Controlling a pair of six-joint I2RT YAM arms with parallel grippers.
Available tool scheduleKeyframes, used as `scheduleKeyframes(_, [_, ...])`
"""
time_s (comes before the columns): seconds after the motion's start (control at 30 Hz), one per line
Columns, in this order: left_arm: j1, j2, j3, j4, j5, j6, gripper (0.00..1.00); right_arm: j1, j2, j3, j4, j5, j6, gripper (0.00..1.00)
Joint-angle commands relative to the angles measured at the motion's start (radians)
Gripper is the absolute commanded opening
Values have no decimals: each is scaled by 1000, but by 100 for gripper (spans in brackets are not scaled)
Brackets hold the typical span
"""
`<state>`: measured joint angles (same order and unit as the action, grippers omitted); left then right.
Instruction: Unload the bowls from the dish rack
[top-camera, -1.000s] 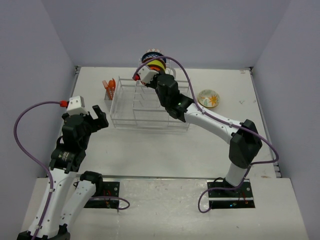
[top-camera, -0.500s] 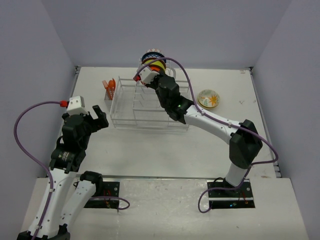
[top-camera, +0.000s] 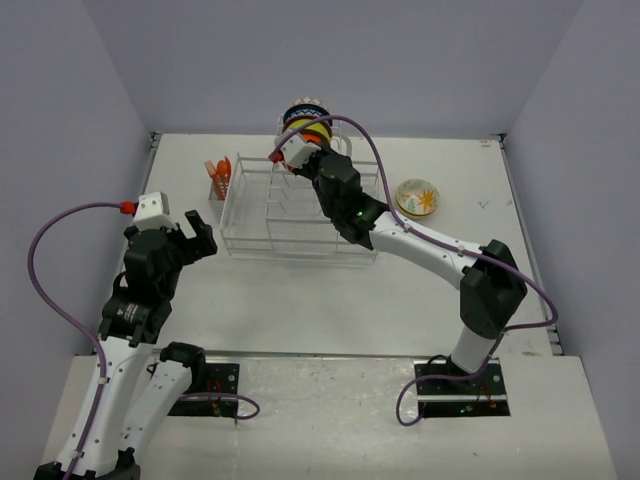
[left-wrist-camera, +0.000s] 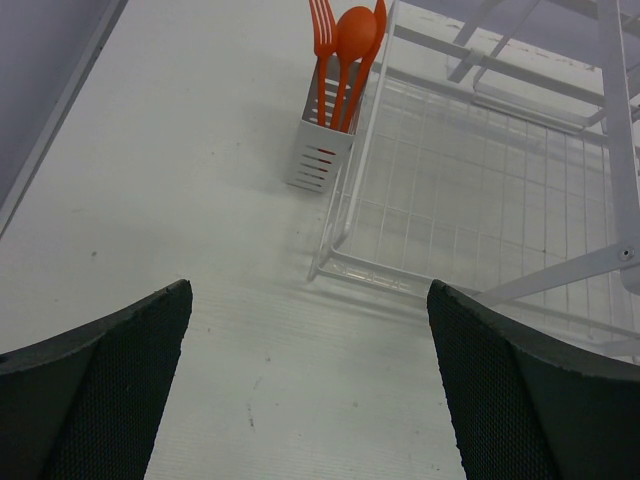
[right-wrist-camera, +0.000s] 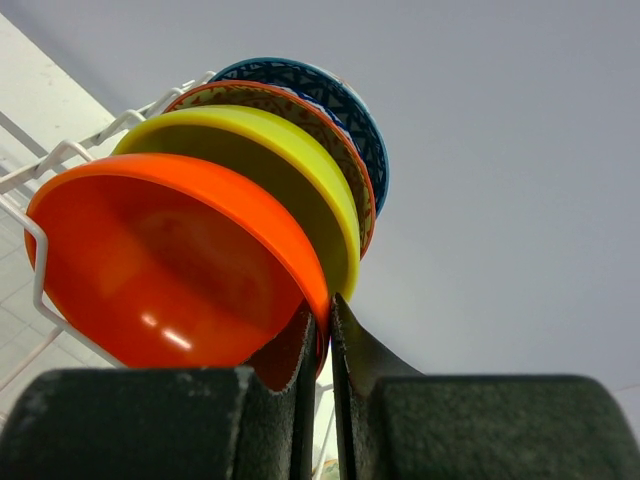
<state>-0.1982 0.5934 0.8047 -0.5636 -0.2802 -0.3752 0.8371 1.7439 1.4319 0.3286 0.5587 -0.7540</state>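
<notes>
The white wire dish rack (top-camera: 290, 215) stands at the table's far middle. Bowls stand on edge in its tall back section (top-camera: 306, 124). In the right wrist view the orange-red bowl (right-wrist-camera: 170, 260) is nearest, then the yellow-green bowl (right-wrist-camera: 275, 165), a patterned rim, and the dark blue bowl (right-wrist-camera: 345, 105). My right gripper (right-wrist-camera: 328, 315) is shut on the orange-red bowl's rim, one finger inside and one outside. The cream floral bowl (top-camera: 418, 196) sits on the table right of the rack. My left gripper (left-wrist-camera: 310, 330) is open and empty, above the table near the rack's left front corner (left-wrist-camera: 330, 265).
A small utensil cup (left-wrist-camera: 318, 150) with orange utensils (left-wrist-camera: 345, 45) hangs at the rack's left side. The right arm reaches over the rack's basket (top-camera: 400, 235). Walls close the table on the left, back and right.
My right gripper has closed slightly but stayed in place. The left arm has not moved.
</notes>
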Motion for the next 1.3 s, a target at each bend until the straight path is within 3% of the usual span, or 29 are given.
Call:
scheduleKeyframes(0.0, [-3,-3,5,25,9,13,100,-6,-47,19,36,29,19,0])
scheduleKeyframes(0.4, [-3,-3,5,27,4,13,100,-6,-72,1,148,84,-31,0])
scheduleKeyframes(1.27, [5,-4,5,27,-2,13,100,-4,-159,-41,78,24,36,0])
